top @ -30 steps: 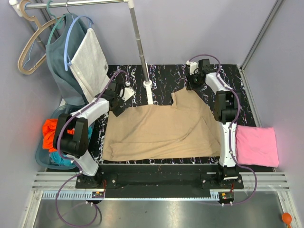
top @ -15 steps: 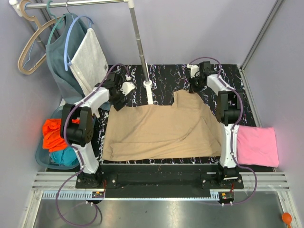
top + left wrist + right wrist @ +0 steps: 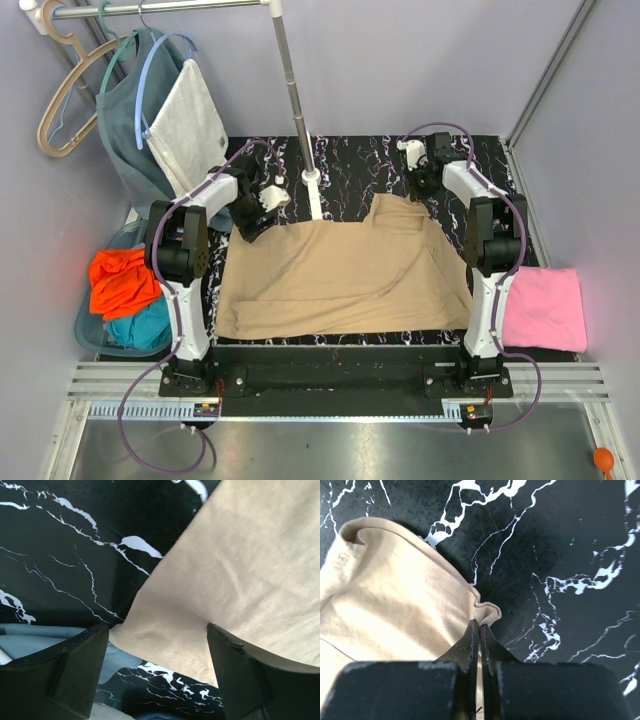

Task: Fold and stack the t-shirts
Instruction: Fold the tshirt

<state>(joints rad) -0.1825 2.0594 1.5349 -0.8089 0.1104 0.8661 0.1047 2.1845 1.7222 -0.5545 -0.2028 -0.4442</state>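
The tan t-shirt [image 3: 345,270] lies spread on the surface [image 3: 350,160], its far-right hem pinched in the right gripper [image 3: 479,630]; the left gripper [image 3: 157,630], jaws apart astride the far-left corner, likely must close before folding.

Left arm [image 3: 182,320] and right arm [image 3: 487,310]: white shells, black joints
Each has white links between chunky black motor housings; thin purple cables [image 3: 436,126] loop from the bases and arc over the wrists; the left end effector [image 3: 156,626] ends in blunt matte-black fingers [image 3: 50,680].
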